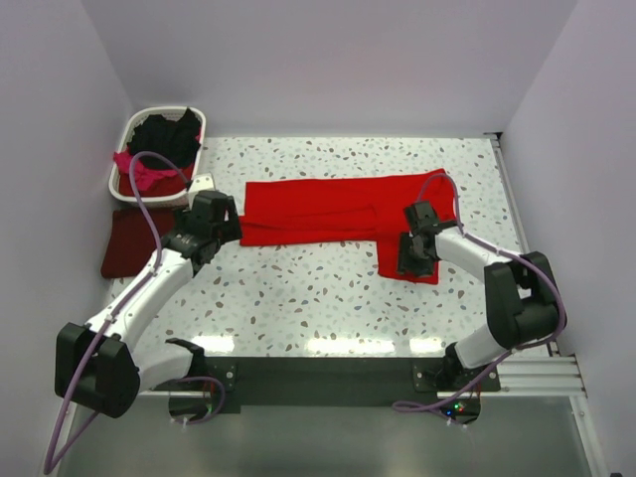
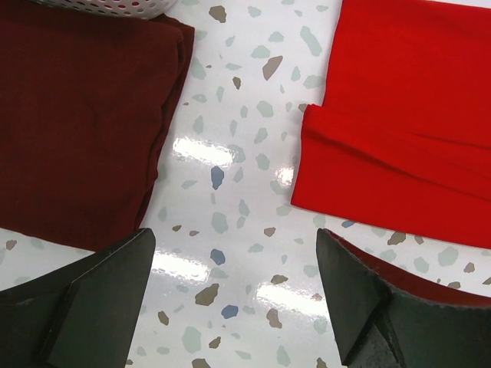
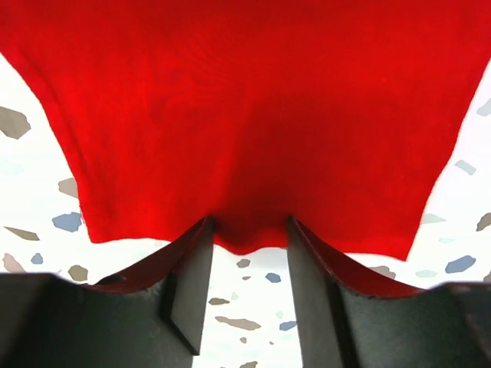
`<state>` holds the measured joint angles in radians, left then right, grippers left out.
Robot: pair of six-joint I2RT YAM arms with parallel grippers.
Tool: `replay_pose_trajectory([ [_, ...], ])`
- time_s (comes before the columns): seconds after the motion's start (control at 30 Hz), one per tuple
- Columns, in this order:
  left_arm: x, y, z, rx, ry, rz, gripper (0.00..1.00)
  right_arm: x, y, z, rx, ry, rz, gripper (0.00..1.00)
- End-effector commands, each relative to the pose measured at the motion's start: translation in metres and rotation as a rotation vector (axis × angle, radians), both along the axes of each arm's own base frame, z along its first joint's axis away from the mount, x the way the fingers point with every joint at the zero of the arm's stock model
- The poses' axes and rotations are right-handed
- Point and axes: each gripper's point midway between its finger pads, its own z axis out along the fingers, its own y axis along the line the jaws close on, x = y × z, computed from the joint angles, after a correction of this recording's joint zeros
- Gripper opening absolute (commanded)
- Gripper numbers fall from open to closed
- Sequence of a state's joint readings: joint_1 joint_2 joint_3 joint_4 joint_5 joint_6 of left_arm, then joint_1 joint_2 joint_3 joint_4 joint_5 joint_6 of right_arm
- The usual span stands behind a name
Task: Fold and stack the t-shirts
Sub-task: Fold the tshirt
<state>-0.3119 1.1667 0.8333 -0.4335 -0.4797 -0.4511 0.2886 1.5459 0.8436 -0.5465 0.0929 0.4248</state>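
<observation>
The speckled worktop [image 1: 328, 308] carries a bright red t-shirt [image 1: 328, 209] across its middle, laid out as a long band with one flap reaching toward the near edge at the right. A dark maroon t-shirt [image 2: 84, 115] lies folded at the left, well apart from the red one. Just beyond it the white basket [image 1: 116, 171] holds a black t-shirt [image 1: 169, 134] and a pink t-shirt [image 1: 139, 177]. The left hand [image 2: 234, 253] is spread wide and empty above bare worktop between the maroon and red cloth. The right hand [image 3: 247, 245] stands at a middling gap with the flap's hem dipping between its fingers, not clamped. The red cloth looks light, limp and prone to sagging, so hems and corners are probably the best places to pinch it.
</observation>
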Motion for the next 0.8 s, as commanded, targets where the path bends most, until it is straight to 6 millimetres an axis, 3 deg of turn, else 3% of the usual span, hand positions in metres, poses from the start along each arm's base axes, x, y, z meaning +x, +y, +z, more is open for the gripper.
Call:
replay_pose_trajectory([
  [0.0,0.006,0.003,0.007,0.017,-0.041,0.008,0.91,0.010,0.000,-0.003,-0.011,-0.042,-0.013,0.45],
  [0.07,0.007,0.003,0.007,0.019,-0.041,0.008,0.91,0.009,0.000,-0.005,-0.017,-0.035,-0.008,0.39],
  [0.17,0.008,0.002,0.006,0.017,-0.038,0.003,0.91,0.010,0.000,-0.003,-0.019,-0.031,0.000,0.21],
  [0.2,0.007,0.001,0.005,0.016,-0.035,0.000,0.90,0.014,0.001,0.001,-0.017,-0.046,0.002,0.10],
  [0.27,0.007,0.002,0.005,0.017,-0.033,-0.001,0.90,0.017,0.000,0.009,-0.028,-0.056,0.002,0.03],
  [0.3,0.007,0.001,0.004,0.020,-0.030,-0.003,0.90,0.029,0.002,0.022,-0.026,-0.092,0.005,0.00],
  [0.37,0.007,0.002,0.003,0.022,-0.026,-0.003,0.90,0.038,0.001,0.038,-0.041,-0.111,0.010,0.00],
  [0.4,0.008,0.002,0.004,0.022,-0.026,-0.003,0.90,0.056,0.003,0.058,-0.043,-0.165,0.018,0.00],
  [0.47,0.008,0.001,0.004,0.022,-0.025,-0.008,0.90,0.071,-0.001,0.071,-0.088,-0.186,0.016,0.00],
  [0.5,0.008,0.001,0.003,0.022,-0.023,-0.007,0.90,0.093,0.001,0.093,-0.096,-0.245,0.022,0.00],
  [0.57,0.007,0.001,0.002,0.025,-0.019,-0.008,0.90,0.112,-0.004,0.097,-0.133,-0.252,0.012,0.00],
  [0.6,0.007,0.001,0.002,0.025,-0.019,-0.008,0.90,0.131,-0.001,0.116,-0.130,-0.301,0.010,0.00],
  [0.63,0.007,0.001,0.001,0.026,-0.016,-0.008,0.90,0.142,-0.001,0.121,-0.133,-0.317,0.001,0.00],
  [0.67,0.008,0.001,0.001,0.027,-0.014,-0.010,0.90,0.153,-0.005,0.113,-0.149,-0.305,-0.010,0.00],
  [0.7,0.008,0.001,0.000,0.025,-0.012,-0.012,0.90,0.171,-0.005,0.128,-0.149,-0.353,-0.024,0.00],
  [0.77,0.008,0.000,-0.001,0.024,-0.009,-0.017,0.90,0.198,-0.007,0.131,-0.148,-0.379,-0.047,0.00],
])
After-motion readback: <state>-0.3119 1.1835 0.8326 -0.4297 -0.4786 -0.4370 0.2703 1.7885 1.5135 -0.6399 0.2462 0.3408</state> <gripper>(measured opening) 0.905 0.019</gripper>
